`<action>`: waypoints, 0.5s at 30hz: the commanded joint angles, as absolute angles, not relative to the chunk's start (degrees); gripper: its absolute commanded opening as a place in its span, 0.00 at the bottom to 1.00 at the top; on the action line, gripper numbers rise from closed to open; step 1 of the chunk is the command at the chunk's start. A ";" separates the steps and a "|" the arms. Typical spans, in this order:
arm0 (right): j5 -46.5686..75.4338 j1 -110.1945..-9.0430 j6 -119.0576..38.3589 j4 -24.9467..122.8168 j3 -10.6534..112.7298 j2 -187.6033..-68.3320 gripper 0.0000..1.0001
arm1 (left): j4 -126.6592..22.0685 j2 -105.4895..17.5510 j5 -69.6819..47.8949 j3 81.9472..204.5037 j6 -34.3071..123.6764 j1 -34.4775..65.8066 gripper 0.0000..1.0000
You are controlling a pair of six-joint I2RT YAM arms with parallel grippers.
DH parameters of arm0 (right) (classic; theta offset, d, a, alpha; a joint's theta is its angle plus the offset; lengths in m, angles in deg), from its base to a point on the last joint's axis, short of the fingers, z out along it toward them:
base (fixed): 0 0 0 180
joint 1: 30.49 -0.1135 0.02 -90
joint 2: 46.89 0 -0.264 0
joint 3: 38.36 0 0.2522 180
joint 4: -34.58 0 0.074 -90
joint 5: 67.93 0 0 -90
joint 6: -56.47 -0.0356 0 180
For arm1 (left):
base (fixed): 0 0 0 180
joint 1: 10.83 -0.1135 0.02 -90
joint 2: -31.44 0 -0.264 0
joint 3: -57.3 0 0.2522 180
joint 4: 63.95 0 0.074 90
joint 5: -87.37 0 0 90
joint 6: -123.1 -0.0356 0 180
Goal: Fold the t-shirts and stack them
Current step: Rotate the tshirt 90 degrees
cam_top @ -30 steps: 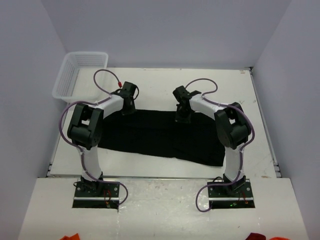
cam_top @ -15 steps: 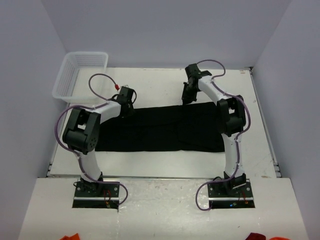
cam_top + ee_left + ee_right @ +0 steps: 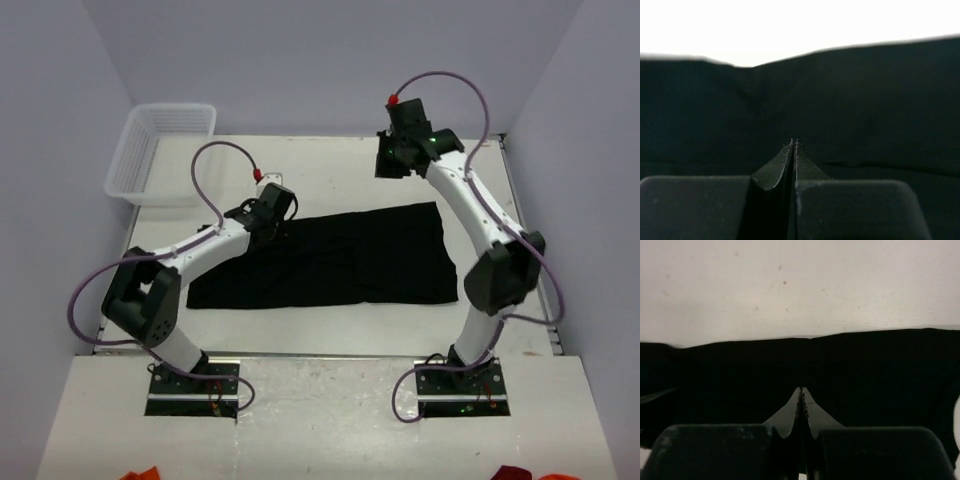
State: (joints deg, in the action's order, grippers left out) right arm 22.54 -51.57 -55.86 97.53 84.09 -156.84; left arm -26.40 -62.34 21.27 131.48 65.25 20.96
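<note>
**One black t-shirt (image 3: pixel 330 262) lies flat on the desk (image 3: pixel 330 175)**

We see it spread as a wide band mid-desk. The left jaws are pressed together above it, near its far edge; we cannot tell whether they pinch cloth. The right jaws, also closed, hang past its far right corner. A white basket (image 3: pixel 125 165) sits far left.

Pale lilac walls (image 3: pixel 330 60) enclose a white table (image 3: pixel 330 170); even light.

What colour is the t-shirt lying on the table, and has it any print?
Plain black, no print visible. The t-shirt shows best in the top external view.
</note>
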 commanded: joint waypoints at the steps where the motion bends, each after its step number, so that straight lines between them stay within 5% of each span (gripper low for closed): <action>1: 29.45 -51.15 -54.63 94.48 79.31 -140.95 0.00 | -30.85 -56.54 23.83 137.76 58.78 21.86 0.00; 5: 34.37 -51.15 -54.28 100.52 76.04 -131.98 0.00 | -34.62 -58.90 15.84 142.59 54.73 21.86 0.00; 11: 41.58 -51.15 -56.47 106.52 71.39 -120.73 0.00 | -36.21 -77.70 -23.91 157.16 50.06 22.39 0.00; 15: 41.41 -51.15 -56.30 106.87 67.79 -114.75 0.00 | -43.15 -87.10 -34.08 160.08 51.12 24.84 0.00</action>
